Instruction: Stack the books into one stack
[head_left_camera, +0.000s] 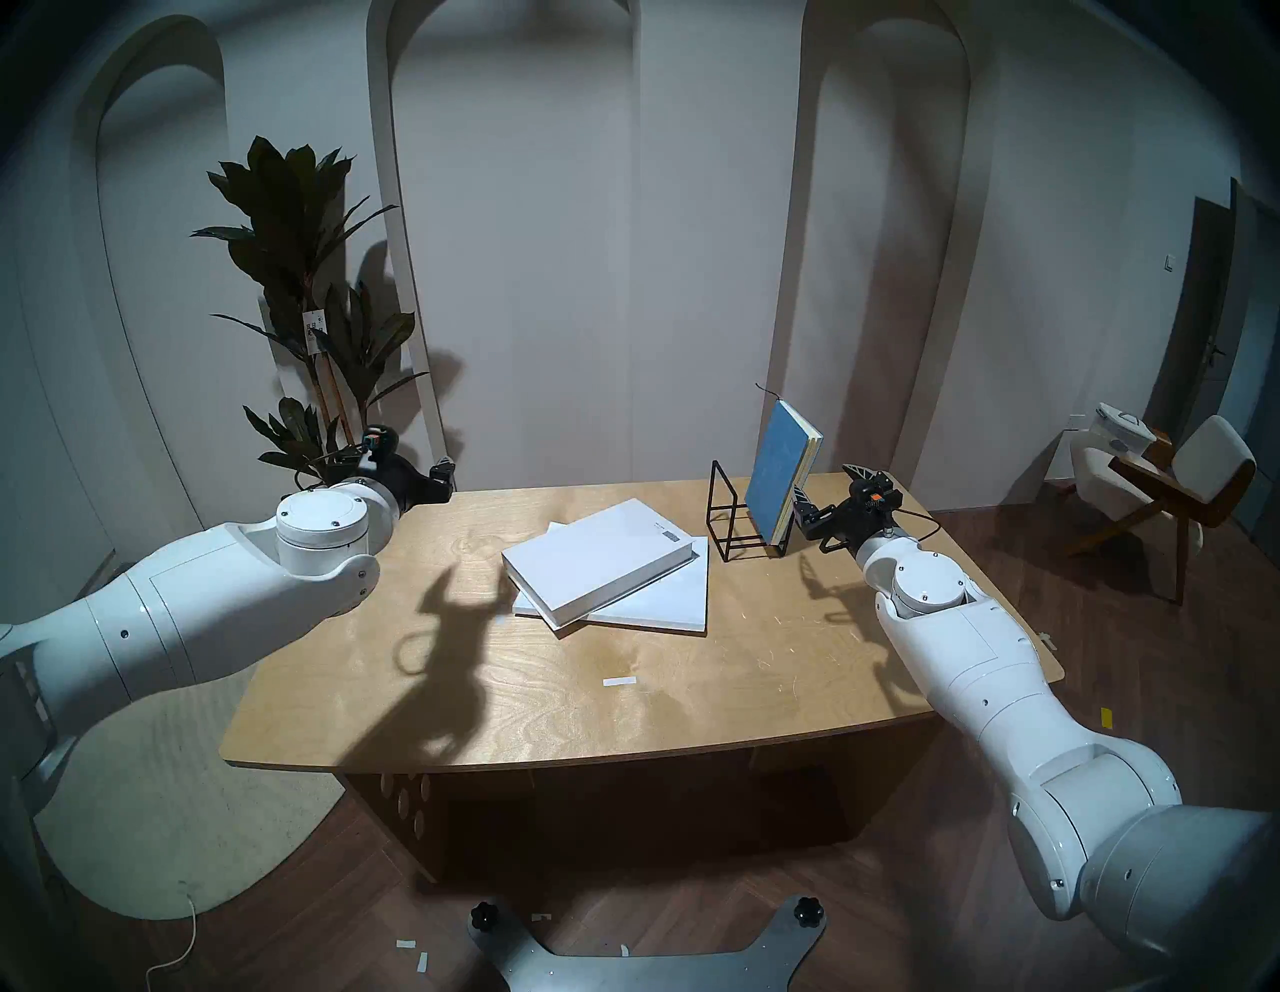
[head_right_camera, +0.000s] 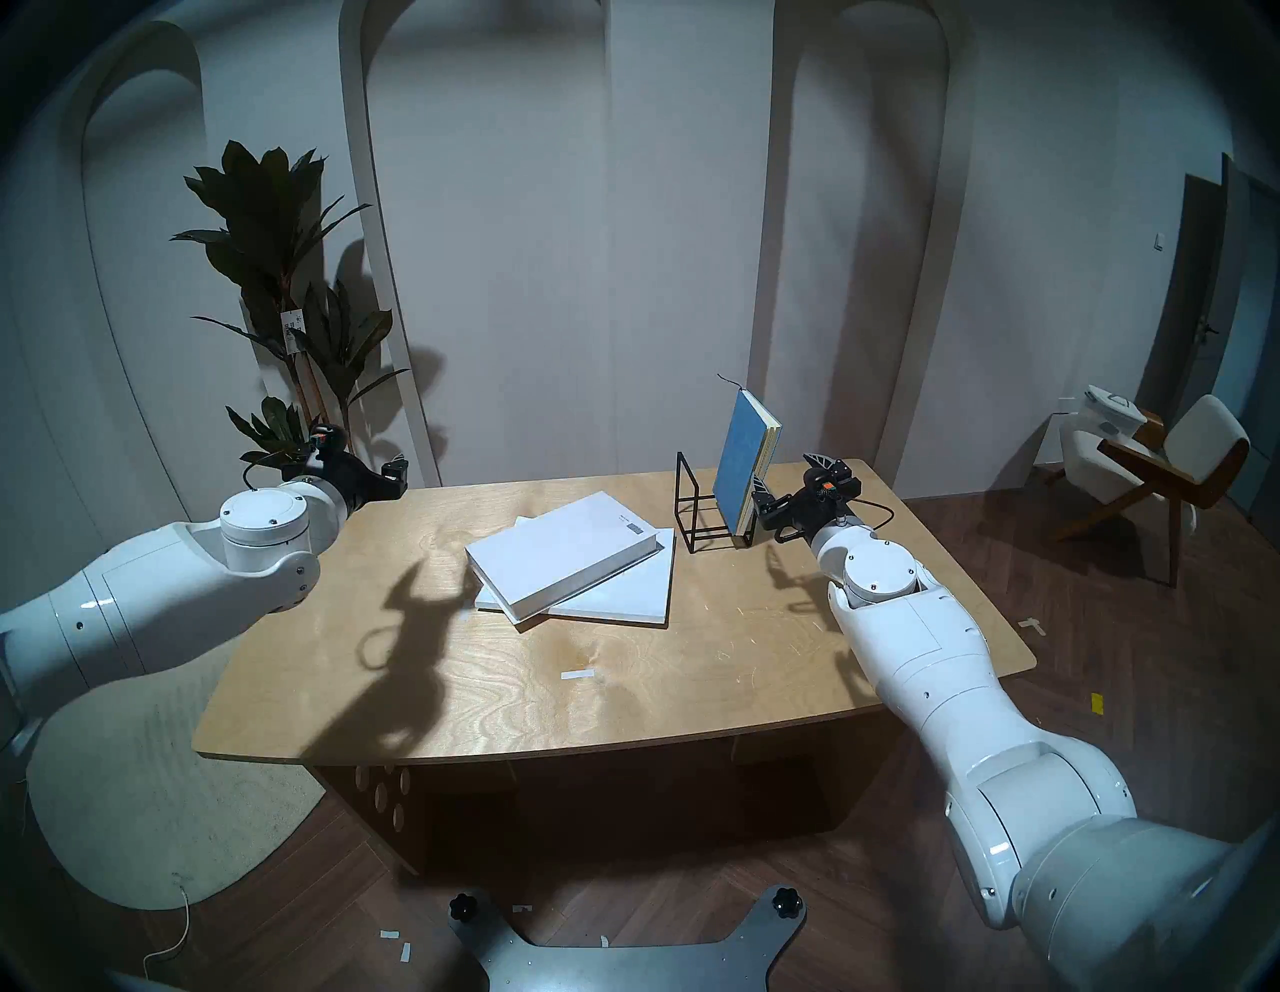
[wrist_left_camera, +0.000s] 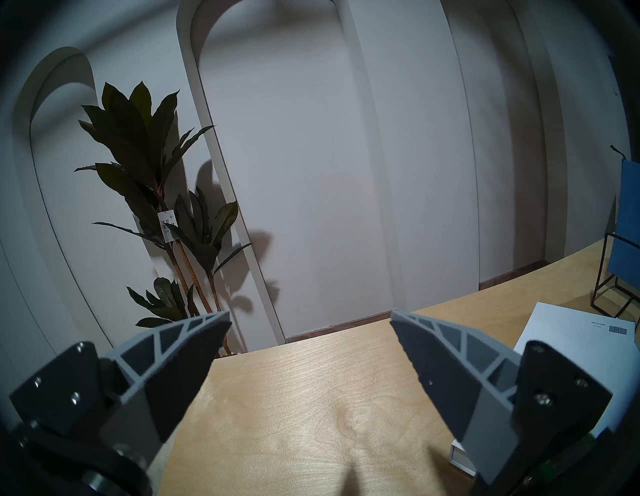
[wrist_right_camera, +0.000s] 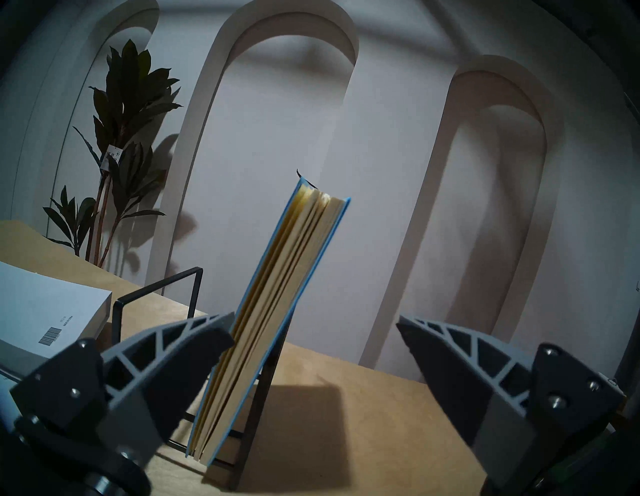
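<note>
Right gripper fills the bottom of its wrist view, its 2 fingers spread wide apart with nothing between the pads; blue notebook stands just ahead of it, off toward the left finger, page edges facing the pincer, long axis near upright and tilted; whether that finger touches the pages cannot be told. Notebook leans in the black wire rack, spine away from the pincer, foot resting on the rack's base. From the head view the right gripper sits just beside the notebook's lower half, on the side away from the stack, pointing roughly level; this arm is plainly the nearer one. Thick white hardcover lies skewed on the large white booklet, flat on the table, beyond the rack from the pincer; 2 of 3 books stacked, I judge. Left gripper hangs wide apart and empty above the table's far left corner, well apart from every book. Likely next: centre the gap on the notebook's fore-edge, then pinch across its thickness; risk is tipping it against the wire.
</note>
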